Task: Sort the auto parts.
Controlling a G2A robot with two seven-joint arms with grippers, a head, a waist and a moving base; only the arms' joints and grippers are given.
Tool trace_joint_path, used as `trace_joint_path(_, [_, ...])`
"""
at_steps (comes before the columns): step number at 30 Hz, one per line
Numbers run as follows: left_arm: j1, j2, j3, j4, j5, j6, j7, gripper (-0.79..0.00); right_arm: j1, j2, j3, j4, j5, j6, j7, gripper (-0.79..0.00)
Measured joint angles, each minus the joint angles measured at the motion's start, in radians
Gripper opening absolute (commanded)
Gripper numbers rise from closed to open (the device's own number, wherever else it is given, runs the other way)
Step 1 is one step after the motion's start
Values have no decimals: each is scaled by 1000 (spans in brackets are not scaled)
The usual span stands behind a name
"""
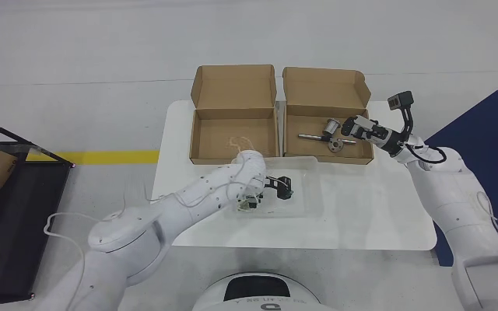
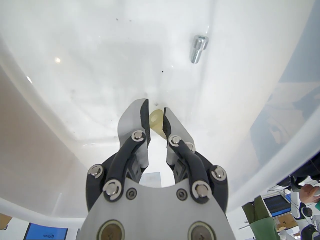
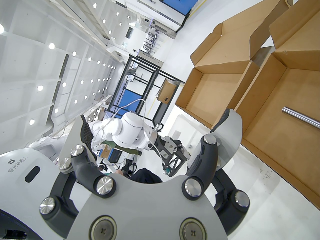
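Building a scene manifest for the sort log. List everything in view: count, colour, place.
table: 1, white, under everything.
left box: 1, brown cardboard, lid open, far side of the table.
right box: 1, brown cardboard, lid open, beside the left box.
rod: 1, silver, lying in the right box.
fittings: apparently 2, silver, in the right box by the rod.
tray: 1, clear plastic, in front of the boxes.
bolt: 1, silver, lying in the tray.
bushing: 1, cream, in the tray, held.
left gripper: in the tray, shut on the bushing.
right gripper: open, over the right box.
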State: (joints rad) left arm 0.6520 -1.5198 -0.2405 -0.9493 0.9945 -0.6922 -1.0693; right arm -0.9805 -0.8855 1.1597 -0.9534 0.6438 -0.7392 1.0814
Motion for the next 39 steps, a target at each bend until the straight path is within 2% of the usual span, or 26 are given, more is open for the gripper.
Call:
trace_joint_path(6, [1,14,-32,-32,15,46,24,-785,0,0,0,0,0,0,0,0])
trace_joint_path(11, [7,33,-95,-60,24,161,98,-785,0,0,0,0,0,0,0,0])
trace_joint_path(12, [10,37,-102,-67,29,168,102,-683,0,0,0,0,0,0,0,0])
trace_joint_path(14, [19,44,-110,-87,37,160,102,-271,0,0,0,0,0,0,0,0])
trace_joint_path(16, [29,51,-113,-106,33,131,82,0,0,0,0,0,0,0,0,0])
trace_joint_path(19, [38,57,-120,-125,12,104,43,0,0,0,0,0,0,0,0,0])
trace_joint_path(21, [45,60,-142,-127,-21,132,27,0,0,0,0,0,0,0,0,0])
trace_joint_path(22, [47,61,-159,-126,-39,166,23,0,0,0,0,0,0,0,0,0])
trace_joint_path(25, [55,61,-225,-145,-91,372,45,0,0,0,0,0,0,0,0,0])
trace_joint_path(26, [56,61,-228,-147,-92,436,50,0,0,0,0,0,0,0,0,0])
trace_joint_path(27, [56,61,-225,-146,-91,461,50,0,0,0,0,0,0,0,0,0])
trace_joint_path(28, [56,61,-223,-146,-90,466,49,0,0,0,0,0,0,0,0,0])
trace_joint_path(32, [56,61,-222,-145,-89,387,48,0,0,0,0,0,0,0,0,0])
trace_joint_path(37, [82,63,-215,-153,-79,403,30,0,0,0,0,0,0,0,0,0])
trace_joint_path(39, [95,68,-216,-175,-88,368,-4,-132,0,0,0,0,0,0,0,0])
